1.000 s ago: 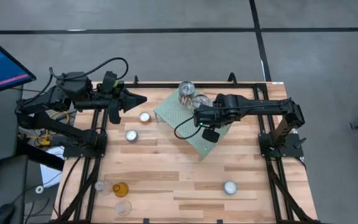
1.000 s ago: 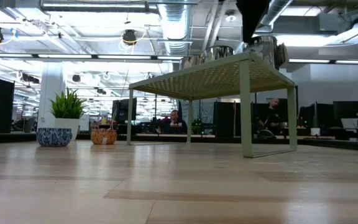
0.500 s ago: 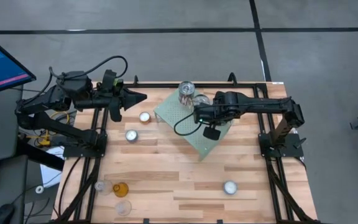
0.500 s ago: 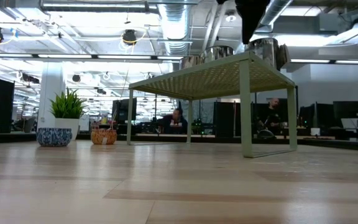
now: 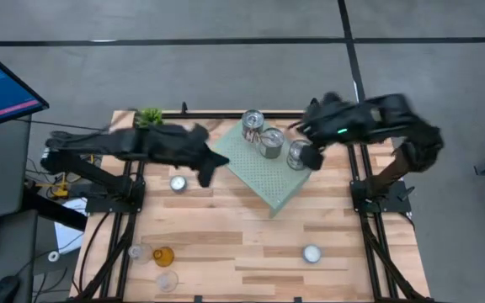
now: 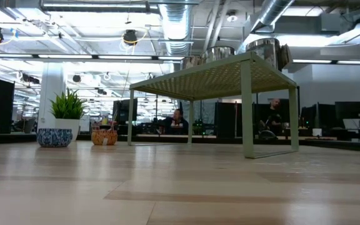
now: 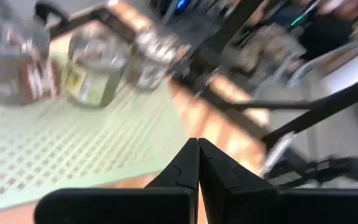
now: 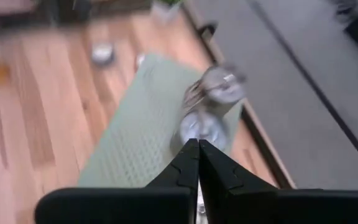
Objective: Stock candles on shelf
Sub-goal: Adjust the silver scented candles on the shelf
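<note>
Candles in three shiny silver tins stand in a row on the mint-green perforated shelf (image 5: 263,172), along its side toward the surface's far edge: one tin (image 5: 253,123) at the shelf's far corner, the second tin (image 5: 270,141) just beside it, the third tin (image 5: 298,154) nearest the surface's right edge. On the bare wood, a small tealight (image 5: 178,183) lies left of the shelf, and another tealight (image 5: 311,253) sits near the near-right corner. By the near-left corner stand an amber glass holder (image 5: 164,256), a clear glass holder (image 5: 138,252) beside it, and another clear one (image 5: 167,281) at the near edge. A green potted plant (image 5: 149,116) stands at the far-left corner. The left hand (image 5: 217,159), clenched and empty, hangs over the shelf's left corner. The right hand (image 5: 294,126), also clenched and empty, hangs over the far edge of the surface, near the third tin.
</note>
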`<state>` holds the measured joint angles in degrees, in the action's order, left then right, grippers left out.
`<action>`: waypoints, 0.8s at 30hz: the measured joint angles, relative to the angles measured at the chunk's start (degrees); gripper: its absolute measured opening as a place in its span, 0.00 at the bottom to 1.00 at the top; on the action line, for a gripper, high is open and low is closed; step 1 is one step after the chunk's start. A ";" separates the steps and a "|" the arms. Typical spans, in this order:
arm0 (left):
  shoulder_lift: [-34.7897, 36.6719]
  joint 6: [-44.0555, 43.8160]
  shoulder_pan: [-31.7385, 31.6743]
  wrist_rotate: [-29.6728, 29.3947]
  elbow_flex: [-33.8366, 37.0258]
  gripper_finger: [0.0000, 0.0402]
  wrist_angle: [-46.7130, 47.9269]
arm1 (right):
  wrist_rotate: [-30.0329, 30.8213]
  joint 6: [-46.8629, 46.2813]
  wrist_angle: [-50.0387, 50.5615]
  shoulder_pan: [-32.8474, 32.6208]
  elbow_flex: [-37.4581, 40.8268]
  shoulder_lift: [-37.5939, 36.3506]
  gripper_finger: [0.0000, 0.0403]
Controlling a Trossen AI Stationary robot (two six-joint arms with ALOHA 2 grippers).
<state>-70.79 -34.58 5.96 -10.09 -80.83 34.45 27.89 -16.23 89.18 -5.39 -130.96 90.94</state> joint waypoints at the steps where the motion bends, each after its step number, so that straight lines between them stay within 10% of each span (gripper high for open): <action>1: -1.55 0.02 0.23 -0.48 0.86 0.01 -0.64 | 1.42 -1.37 0.02 -0.29 -0.20 -1.42 0.00; 9: -11.41 4.30 -1.53 -0.63 7.43 0.00 -18.39 | 14.77 -10.67 0.00 -6.05 -0.07 -10.33 0.00; 24: -22.59 4.02 -6.92 -17.55 7.55 0.00 -24.12 | 17.26 -9.31 0.46 -13.58 0.00 -11.88 0.00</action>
<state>-93.37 -30.56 -0.96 -27.64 -73.28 10.33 45.15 -25.54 89.65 -18.98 -130.96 79.07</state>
